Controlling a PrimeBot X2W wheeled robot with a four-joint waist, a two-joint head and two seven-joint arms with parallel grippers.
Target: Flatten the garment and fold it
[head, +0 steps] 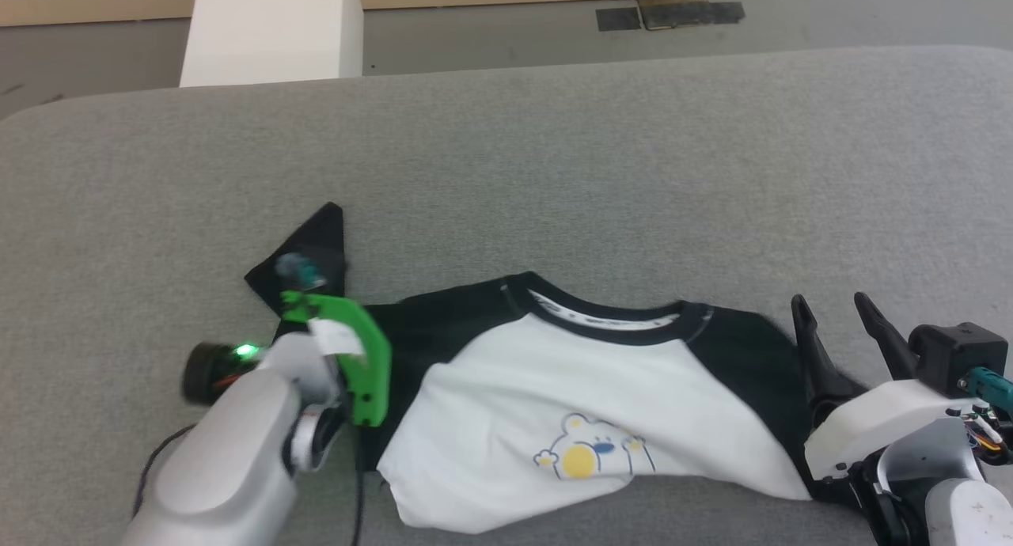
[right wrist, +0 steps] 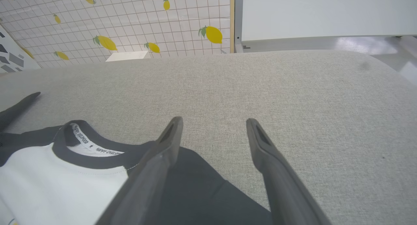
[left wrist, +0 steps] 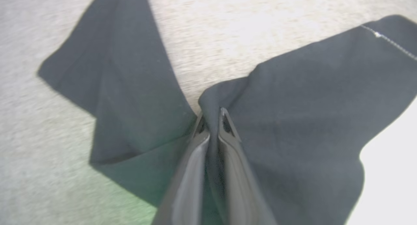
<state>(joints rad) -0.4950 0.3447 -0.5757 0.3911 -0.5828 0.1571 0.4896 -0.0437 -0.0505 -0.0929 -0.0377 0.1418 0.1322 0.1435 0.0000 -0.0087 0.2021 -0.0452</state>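
At the near left of the grey padded bench, the left gripper is clamped on a raised ridge of black cloth, with both fingers pressed close and the fabric pinched between them. That cloth belongs to the garment. It is the black sleeve on the robot's left, which bends at the pinch and runs up to a pointed tip aimed at the far edge of the bench. From there the garment spreads rightward along the near half of the bench, front up. Its white body is creased and its lower hem is bunched. The black collar faces the far edge, and a small yellow-and-grey print sits low on the chest. At the garment's right end the right gripper stands with its jaws wide apart and holds nothing. In the right wrist view its left finger hangs over the black shoulder cloth and the other finger is over bare bench. Neither finger touches the surface. Beyond the far edge of the bench stand a white box and a grey floor.
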